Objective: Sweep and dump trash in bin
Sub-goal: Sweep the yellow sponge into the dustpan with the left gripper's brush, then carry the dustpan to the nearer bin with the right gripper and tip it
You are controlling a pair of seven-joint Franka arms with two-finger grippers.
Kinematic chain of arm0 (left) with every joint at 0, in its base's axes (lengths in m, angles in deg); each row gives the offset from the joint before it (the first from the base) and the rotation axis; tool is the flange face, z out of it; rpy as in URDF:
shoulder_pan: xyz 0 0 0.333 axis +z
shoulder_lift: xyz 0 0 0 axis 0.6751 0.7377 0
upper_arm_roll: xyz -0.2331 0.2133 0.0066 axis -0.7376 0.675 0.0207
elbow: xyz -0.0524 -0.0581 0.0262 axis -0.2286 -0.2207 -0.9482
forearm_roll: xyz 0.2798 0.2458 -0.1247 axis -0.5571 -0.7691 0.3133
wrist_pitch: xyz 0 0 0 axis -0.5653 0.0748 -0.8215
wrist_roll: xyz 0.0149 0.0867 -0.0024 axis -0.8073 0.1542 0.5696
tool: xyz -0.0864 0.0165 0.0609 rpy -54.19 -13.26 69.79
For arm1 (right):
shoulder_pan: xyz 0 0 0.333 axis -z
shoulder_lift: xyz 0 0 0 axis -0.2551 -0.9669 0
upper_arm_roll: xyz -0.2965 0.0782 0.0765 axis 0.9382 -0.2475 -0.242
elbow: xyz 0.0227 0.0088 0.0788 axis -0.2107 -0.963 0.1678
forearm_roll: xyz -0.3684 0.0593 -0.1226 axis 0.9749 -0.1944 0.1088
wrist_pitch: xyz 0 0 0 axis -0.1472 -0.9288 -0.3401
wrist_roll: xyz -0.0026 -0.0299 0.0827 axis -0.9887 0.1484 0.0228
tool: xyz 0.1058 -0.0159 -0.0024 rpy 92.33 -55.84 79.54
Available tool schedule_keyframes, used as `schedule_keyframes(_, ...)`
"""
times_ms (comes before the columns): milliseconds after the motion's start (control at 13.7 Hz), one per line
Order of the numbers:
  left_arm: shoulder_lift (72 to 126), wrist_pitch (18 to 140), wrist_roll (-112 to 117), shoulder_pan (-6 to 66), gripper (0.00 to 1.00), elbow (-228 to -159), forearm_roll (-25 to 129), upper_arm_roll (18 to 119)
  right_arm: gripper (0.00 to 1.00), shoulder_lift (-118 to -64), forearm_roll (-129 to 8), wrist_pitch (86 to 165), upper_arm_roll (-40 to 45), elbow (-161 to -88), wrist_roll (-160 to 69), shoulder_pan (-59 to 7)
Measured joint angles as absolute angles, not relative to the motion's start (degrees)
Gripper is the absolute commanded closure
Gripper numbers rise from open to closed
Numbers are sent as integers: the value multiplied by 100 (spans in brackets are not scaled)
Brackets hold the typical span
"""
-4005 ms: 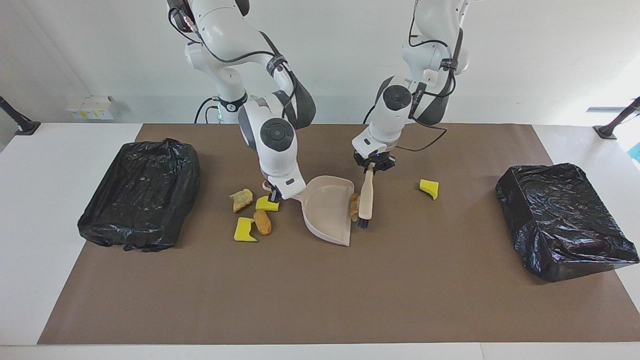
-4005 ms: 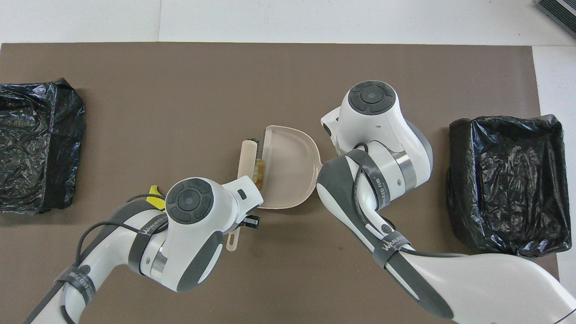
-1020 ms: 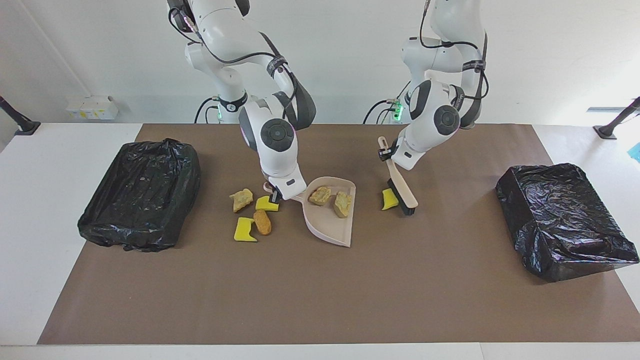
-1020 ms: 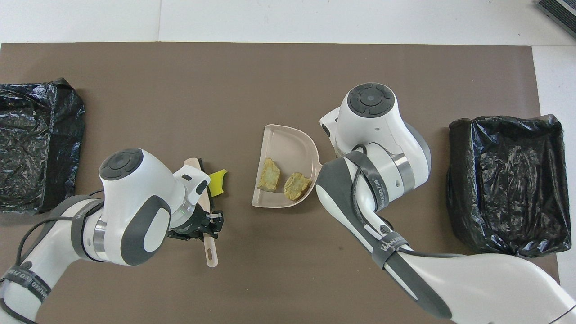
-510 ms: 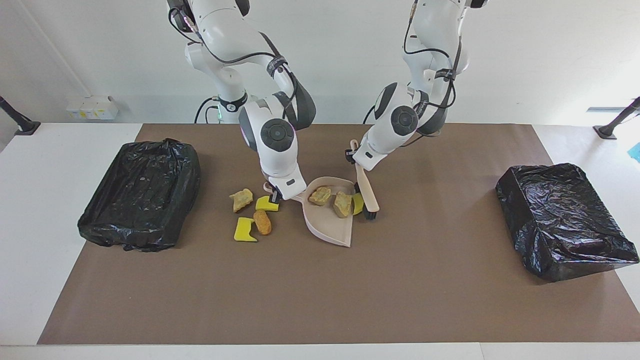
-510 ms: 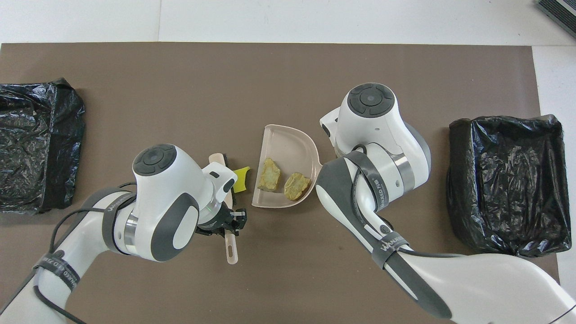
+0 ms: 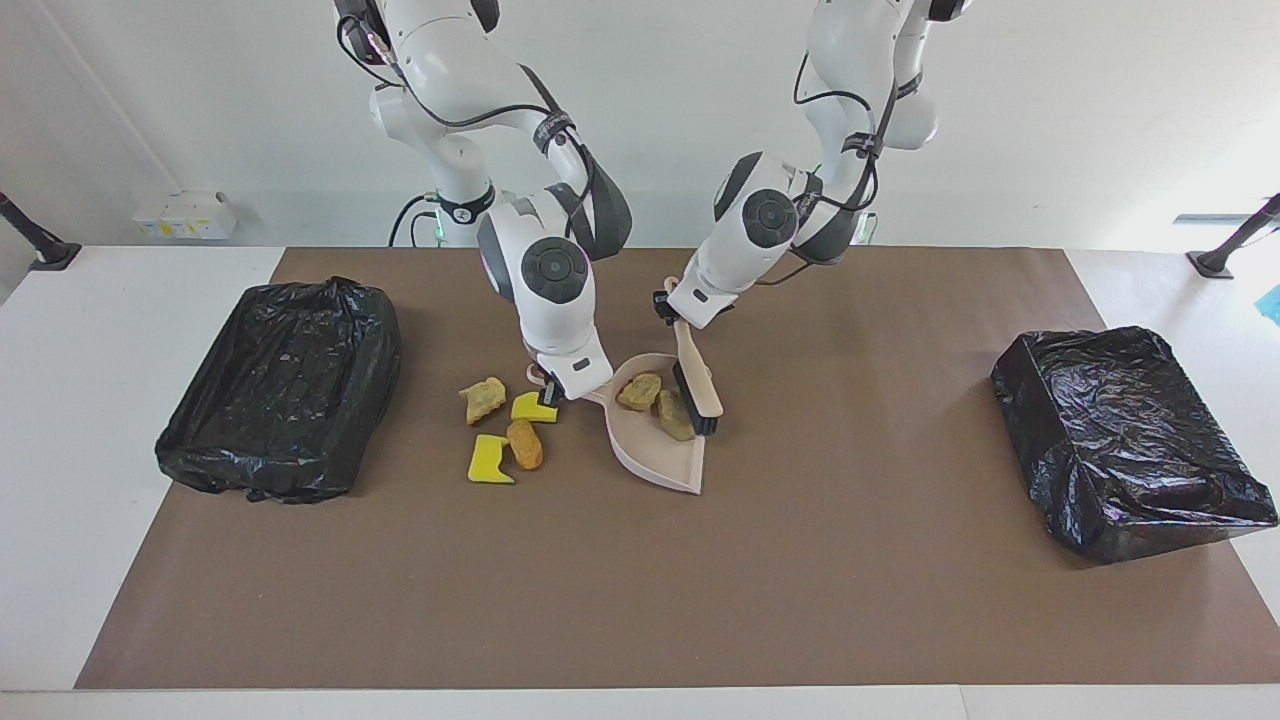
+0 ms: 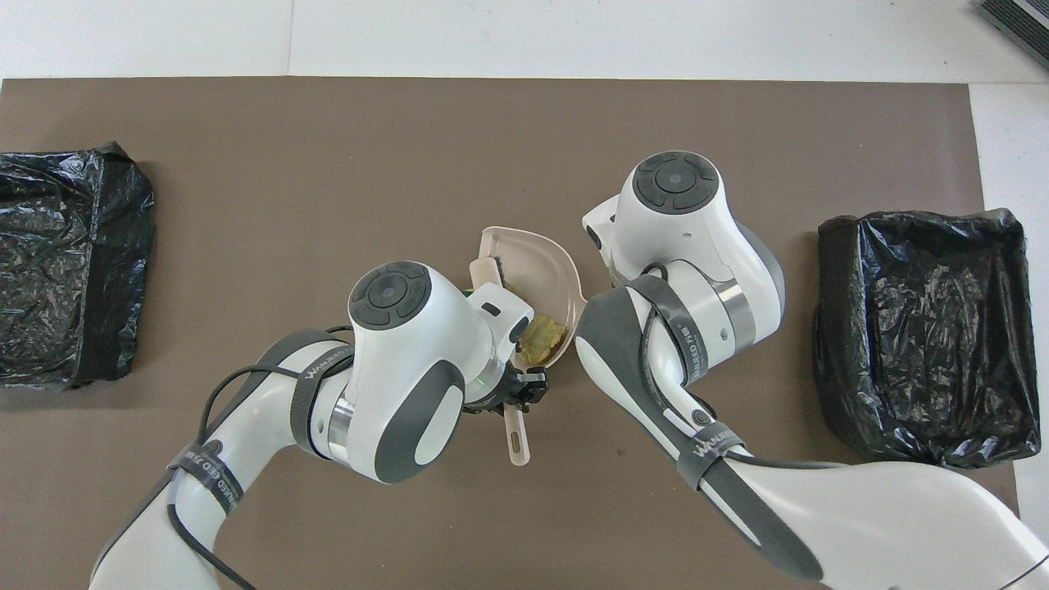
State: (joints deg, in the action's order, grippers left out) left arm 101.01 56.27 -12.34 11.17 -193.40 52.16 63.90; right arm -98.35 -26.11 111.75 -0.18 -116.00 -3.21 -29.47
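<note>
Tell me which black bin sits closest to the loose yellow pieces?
The black bin at the right arm's end; the yellow pieces lie between it and the dustpan.

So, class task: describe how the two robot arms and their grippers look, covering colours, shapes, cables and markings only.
Both arms, left arm and right arm, have glossy white rounded shells with dark grey joint sections and round dark grey caps. Black cables run along the outside, strapped by dark bands with white lettering. The left gripper and right gripper are small and black under white wrist housings. A green light glows near the left arm's wrist.
</note>
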Motion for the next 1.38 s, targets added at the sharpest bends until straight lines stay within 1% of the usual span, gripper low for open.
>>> schedule_keyframes(73,10179,5567,-1246,1117,100,-19152,5258,6390,100,-9835,-2611,11175,-18,-11600,-321,-2947)
schedule_keyframes(218,10245,5472,-1288,1128,100,-18986,5294,6398,100,-9835,-2611,11175,-18,-11600,-321,-2947)
schedule_keyframes(1092,10237,5399,-1573,1185,100,-18664,5691,6440,100,-9835,-2612,11175,-18,-11601,-322,-2947)
schedule_keyframes(1238,10236,5176,-1575,1234,100,-18648,5658,6491,100,-9835,-2612,11175,-17,-11601,-322,-2940)
schedule_keyframes(1384,10226,4671,-1562,1522,100,-18566,5490,6529,100,-9835,-2612,11175,-15,-11601,-322,-2922)
